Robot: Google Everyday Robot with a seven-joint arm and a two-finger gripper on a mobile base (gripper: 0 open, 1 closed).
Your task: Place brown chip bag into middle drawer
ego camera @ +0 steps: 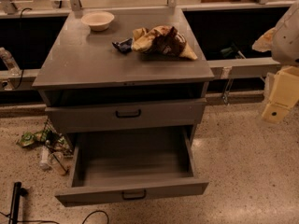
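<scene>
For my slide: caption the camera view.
Brown chip bag on cabinet top above open drawer; gripper at picture's right edge.

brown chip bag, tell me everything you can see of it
The brown chip bag is a glossy, crumpled snack bag, pale tan-yellow with dark brown patches. It lies on the grey cabinet top, toward the back right, its left end close beside a small dark blue wrapper. The gripper is off at the right edge, apart from it.

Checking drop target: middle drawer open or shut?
Open: middle drawer pulled out, tray empty; brown chip bag outside it; gripper at right edge.
</scene>
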